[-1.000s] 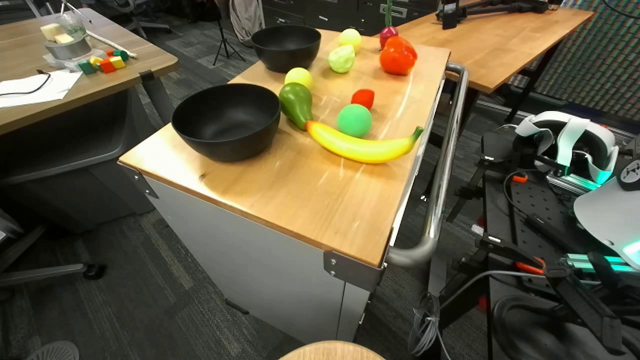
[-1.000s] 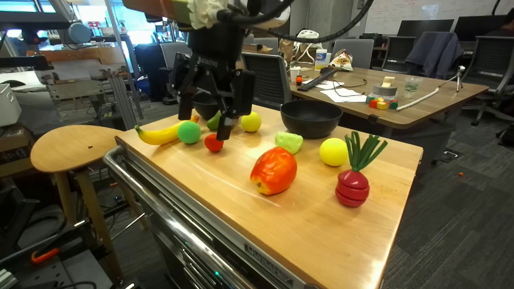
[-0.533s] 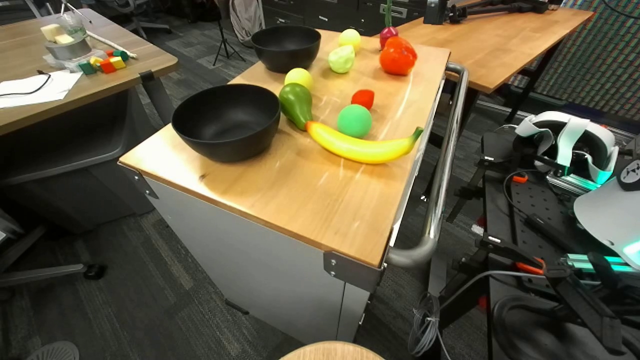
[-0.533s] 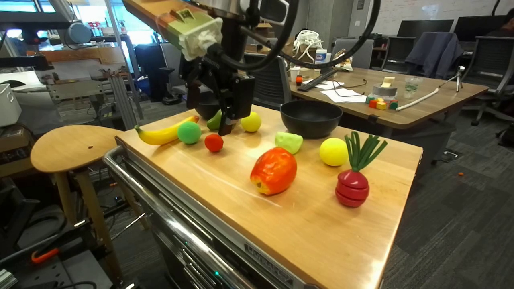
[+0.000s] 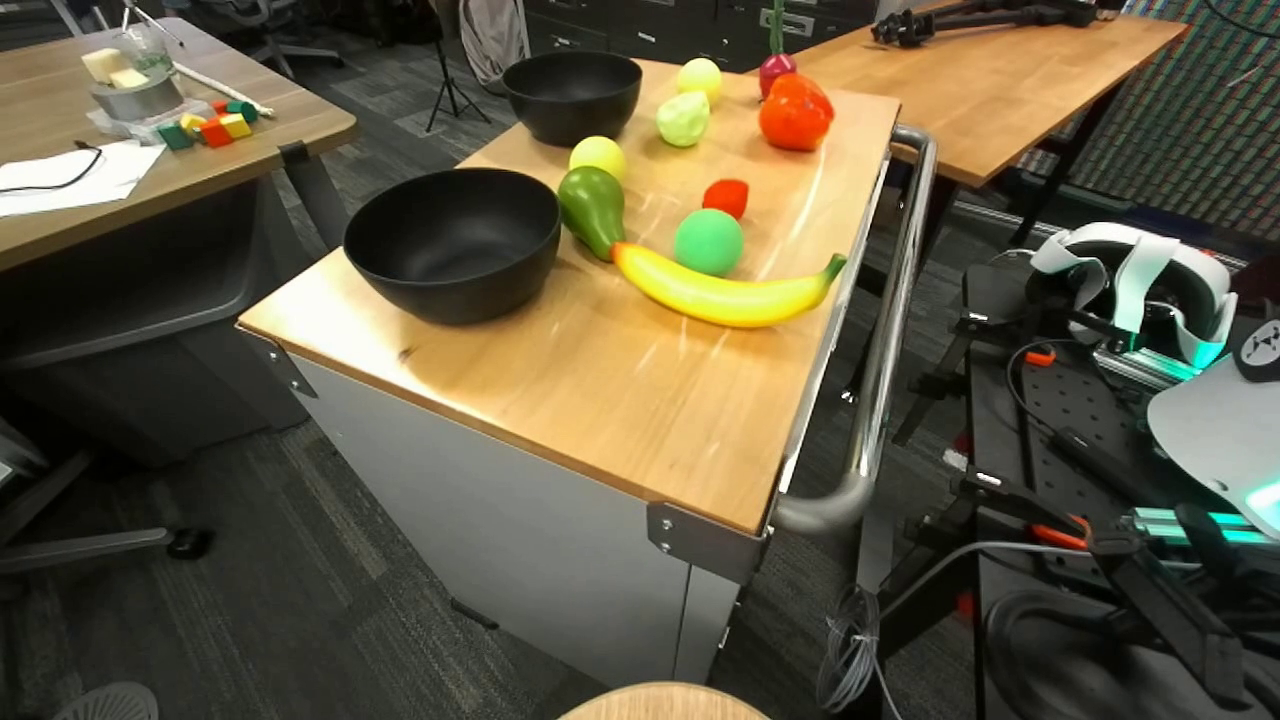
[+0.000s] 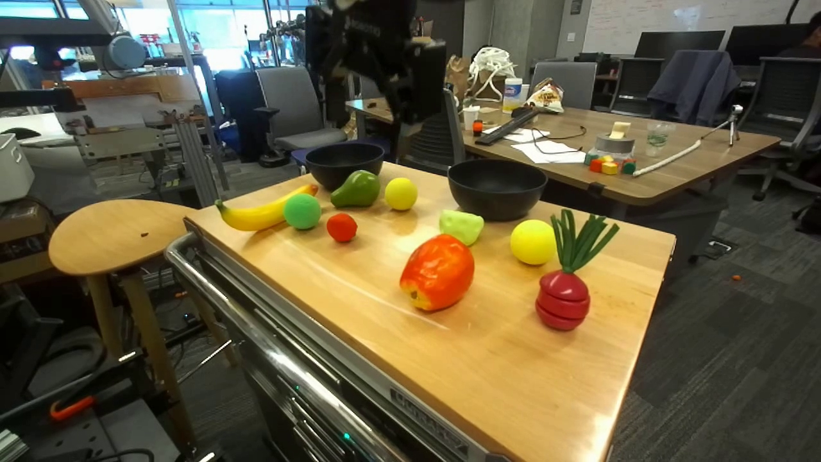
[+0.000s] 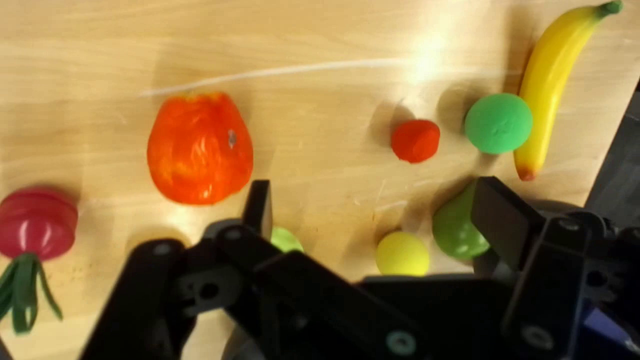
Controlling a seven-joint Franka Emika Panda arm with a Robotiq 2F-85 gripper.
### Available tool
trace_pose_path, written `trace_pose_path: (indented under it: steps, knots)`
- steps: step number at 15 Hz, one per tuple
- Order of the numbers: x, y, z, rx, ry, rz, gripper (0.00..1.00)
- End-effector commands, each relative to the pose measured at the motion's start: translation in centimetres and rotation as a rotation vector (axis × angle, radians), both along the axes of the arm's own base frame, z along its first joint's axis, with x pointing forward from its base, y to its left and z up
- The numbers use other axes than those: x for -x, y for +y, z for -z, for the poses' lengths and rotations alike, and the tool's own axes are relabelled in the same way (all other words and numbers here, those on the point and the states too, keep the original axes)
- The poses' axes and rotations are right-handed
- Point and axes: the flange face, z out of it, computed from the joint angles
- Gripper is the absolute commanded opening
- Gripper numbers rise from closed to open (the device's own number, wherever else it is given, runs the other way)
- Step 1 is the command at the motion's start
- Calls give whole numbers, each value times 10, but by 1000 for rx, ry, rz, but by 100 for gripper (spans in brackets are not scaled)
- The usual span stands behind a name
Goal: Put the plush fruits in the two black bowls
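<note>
Two black bowls stand along the wooden top's edge: the near bowl (image 5: 455, 250) and the far bowl (image 5: 575, 100); both look empty inside. The yellow banana (image 6: 260, 217), green ball (image 6: 302, 212), small red fruit (image 6: 342, 228), dark green fruit (image 6: 359, 189), yellow ball (image 6: 401, 194), pale green fruit (image 6: 462, 226), large orange-red fruit (image 6: 439, 273) and another yellow ball (image 6: 533, 242) lie on the top. My gripper (image 6: 372, 117) hangs high above, open and empty. In the wrist view its fingers (image 7: 505, 220) partly cover the dark green and pale green fruits.
A red layered toy vegetable (image 6: 562, 300) with green leaves stands near the top's corner. A metal rail (image 5: 890, 330) runs along one side of the cart. A round stool (image 6: 118, 234) stands beside it. Another table (image 6: 693, 151) holds blocks and papers.
My gripper has risen and shifted slightly rightward in an exterior view, uncovering a bowl and the dark green fruit. A dark part above the far table has left view. The fruits and bowls have not moved.
</note>
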Motion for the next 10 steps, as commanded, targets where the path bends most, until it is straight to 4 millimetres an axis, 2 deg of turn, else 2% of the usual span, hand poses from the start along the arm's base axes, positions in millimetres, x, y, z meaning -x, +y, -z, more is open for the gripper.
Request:
trace_pose_path:
  steps: [1, 2, 3, 4, 6, 10]
  knots:
    - [-56, 7, -33, -3, -51, -58, 100]
    - [-18, -1, -27, 4, -54, -19, 100]
    - [-25, 1, -30, 10, -59, -24, 100]
    - [-27, 2, -26, 9, -50, -26, 100]
    - [-23, 0, -20, 3, -38, -20, 100]
    - [-22, -2, -20, 3, -38, -17, 100]
